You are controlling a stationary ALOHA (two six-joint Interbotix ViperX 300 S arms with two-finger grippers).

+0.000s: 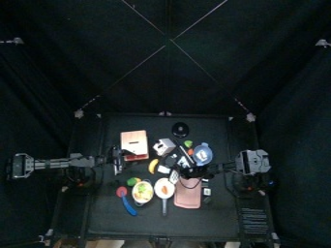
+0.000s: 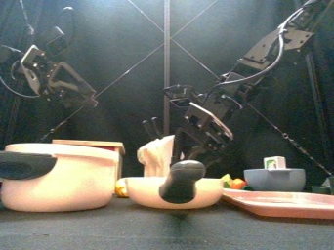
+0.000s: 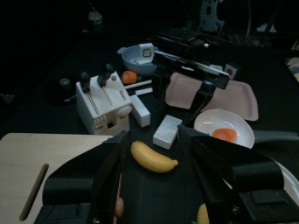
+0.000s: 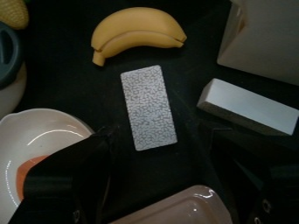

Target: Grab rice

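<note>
The rice is a flat, speckled white block (image 4: 149, 107) lying on the black table, between a yellow banana (image 4: 140, 33) and a white frying pan. My right gripper (image 4: 155, 136) hangs right above it, open, with one jaw on each side of the block and apart from it. The block also shows in the left wrist view (image 3: 167, 131), just beyond the banana (image 3: 152, 158). In the top view the right gripper (image 1: 165, 155) reaches to the table's middle and the block shows beside the banana. My left gripper (image 3: 160, 153) is open and empty and reaches in over the table's left part.
A white box (image 4: 251, 105) lies close beside the rice. A pink tray (image 1: 189, 196) and a frying pan with an orange piece (image 3: 228, 129) lie at the front. A wooden board (image 1: 134, 141), a blue bowl (image 2: 274, 179) and a white pot (image 2: 53, 176) stand around.
</note>
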